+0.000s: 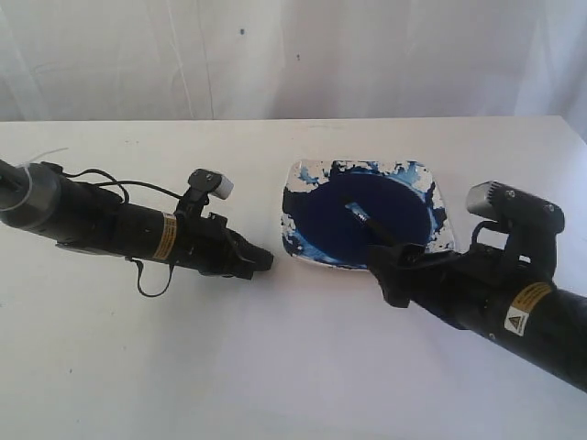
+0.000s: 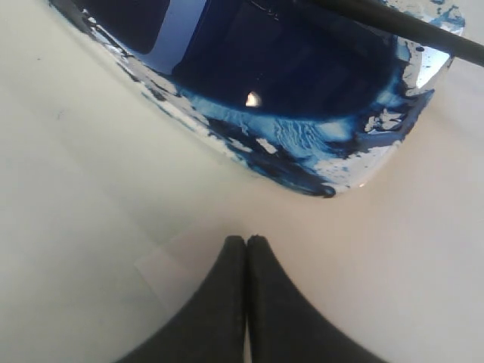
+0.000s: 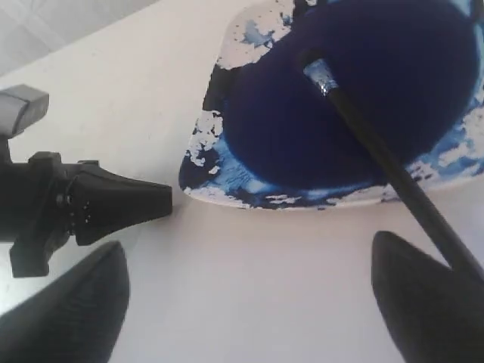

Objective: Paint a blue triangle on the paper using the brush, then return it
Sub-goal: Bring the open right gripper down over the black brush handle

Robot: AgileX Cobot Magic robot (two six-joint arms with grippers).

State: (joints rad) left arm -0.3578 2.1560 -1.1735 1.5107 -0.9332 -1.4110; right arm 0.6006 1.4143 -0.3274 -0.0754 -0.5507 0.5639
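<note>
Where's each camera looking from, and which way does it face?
Exterior: raised, facing the curtain; paint dish, left gripper and right gripper show.
Left wrist: behind the shut left gripper, aimed at the dish's rim.
Right wrist: behind the open right gripper, aimed at the brush in the dish; left gripper shows.
Shared: all see the dish.

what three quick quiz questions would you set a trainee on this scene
1. True or false: the left jaws stand wide open.
2. Where does the tip of the brush rest? A in the paint pool of the dish; B in the air above the dish; C between the left jaws.
3. How do the right jaws stand, and do they grip the brush?
Key: 1 false, they are shut. 2 A. 3 wide open, not gripping it.
</note>
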